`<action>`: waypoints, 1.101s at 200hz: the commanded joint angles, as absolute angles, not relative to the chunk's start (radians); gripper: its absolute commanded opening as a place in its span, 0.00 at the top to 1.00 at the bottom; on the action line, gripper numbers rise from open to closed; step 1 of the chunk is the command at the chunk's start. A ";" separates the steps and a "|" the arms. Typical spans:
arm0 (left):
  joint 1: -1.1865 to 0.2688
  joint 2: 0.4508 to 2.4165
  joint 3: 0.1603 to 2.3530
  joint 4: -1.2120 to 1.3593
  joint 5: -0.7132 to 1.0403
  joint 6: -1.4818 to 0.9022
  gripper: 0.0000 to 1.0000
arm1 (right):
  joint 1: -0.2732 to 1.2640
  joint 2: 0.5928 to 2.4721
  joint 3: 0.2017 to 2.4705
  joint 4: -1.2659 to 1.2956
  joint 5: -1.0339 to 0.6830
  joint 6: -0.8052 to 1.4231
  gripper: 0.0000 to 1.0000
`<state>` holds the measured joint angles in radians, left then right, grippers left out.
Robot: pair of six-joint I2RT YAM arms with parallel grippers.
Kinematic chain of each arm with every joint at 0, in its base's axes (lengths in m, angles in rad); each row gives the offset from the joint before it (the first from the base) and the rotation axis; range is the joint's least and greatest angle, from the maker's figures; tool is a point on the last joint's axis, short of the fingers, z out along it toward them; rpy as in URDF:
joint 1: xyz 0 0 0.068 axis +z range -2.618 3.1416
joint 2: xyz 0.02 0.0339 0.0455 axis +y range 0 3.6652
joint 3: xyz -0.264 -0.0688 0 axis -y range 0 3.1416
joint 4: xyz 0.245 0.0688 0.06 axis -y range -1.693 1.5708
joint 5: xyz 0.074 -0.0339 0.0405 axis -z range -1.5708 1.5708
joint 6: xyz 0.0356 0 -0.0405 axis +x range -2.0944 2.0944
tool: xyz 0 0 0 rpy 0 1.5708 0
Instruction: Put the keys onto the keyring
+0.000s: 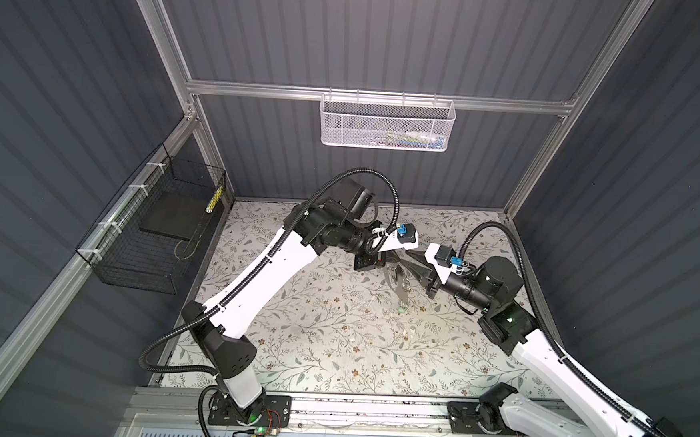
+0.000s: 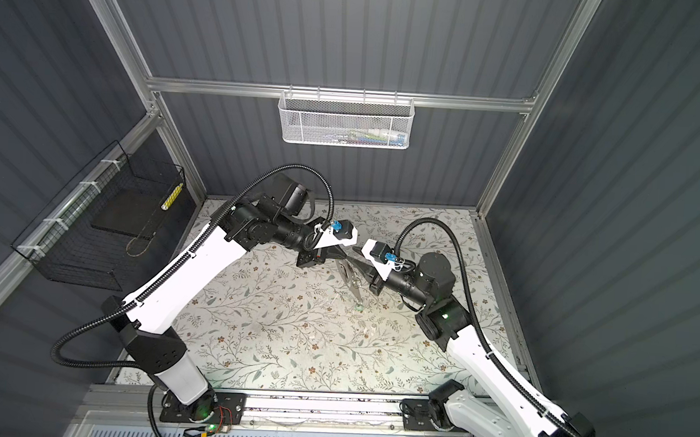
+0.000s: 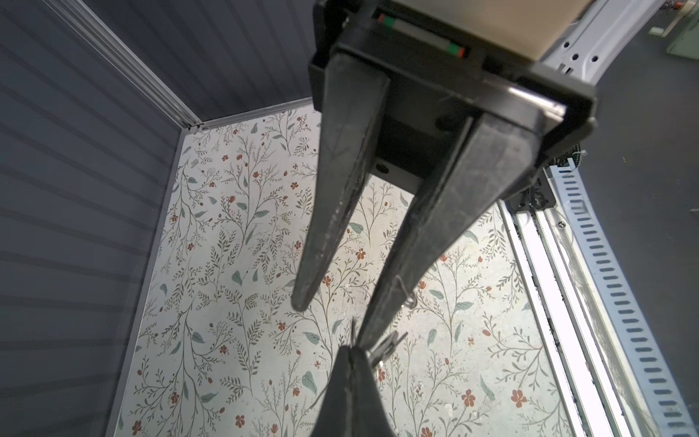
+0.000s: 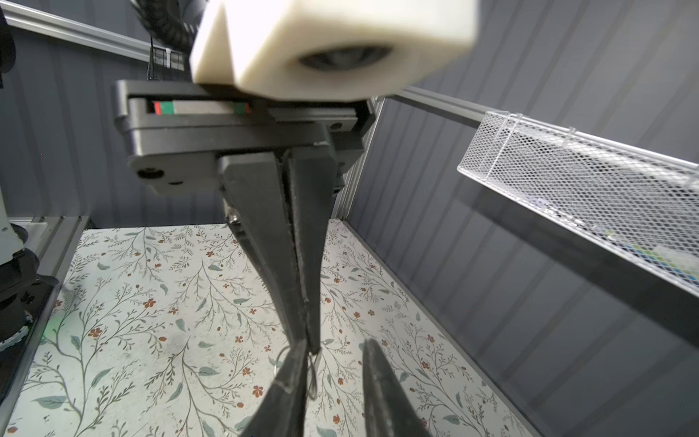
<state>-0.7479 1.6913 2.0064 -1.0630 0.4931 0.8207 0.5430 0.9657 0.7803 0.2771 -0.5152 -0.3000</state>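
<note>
Left wrist view: left gripper (image 3: 351,353) clamped on the keyring (image 1: 397,280), right gripper (image 3: 332,323) jaws apart just beside; I would hold it steady, moving slowly.

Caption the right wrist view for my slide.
Shut left gripper meets the open right gripper above the floral tabletop, a thin wire loop at their tips.

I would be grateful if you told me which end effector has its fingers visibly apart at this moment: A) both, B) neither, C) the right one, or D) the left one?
C: in the right wrist view the right end effector shows a clear gap between its fingertips, while the left end effector has its fingers pressed together.
</note>
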 commanded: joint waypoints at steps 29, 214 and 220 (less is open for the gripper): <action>-0.761 1.694 2.049 -1.086 0.462 0.827 1.00 | 0.554 0.957 0.787 0.236 -0.484 -0.334 0.73; -0.774 1.686 2.011 -1.050 0.534 0.831 0.89 | 0.557 0.981 0.781 0.285 -0.495 -0.311 1.00; -0.771 1.675 1.995 -1.025 0.526 0.816 0.80 | 0.556 0.979 0.776 0.293 -0.495 -0.307 1.00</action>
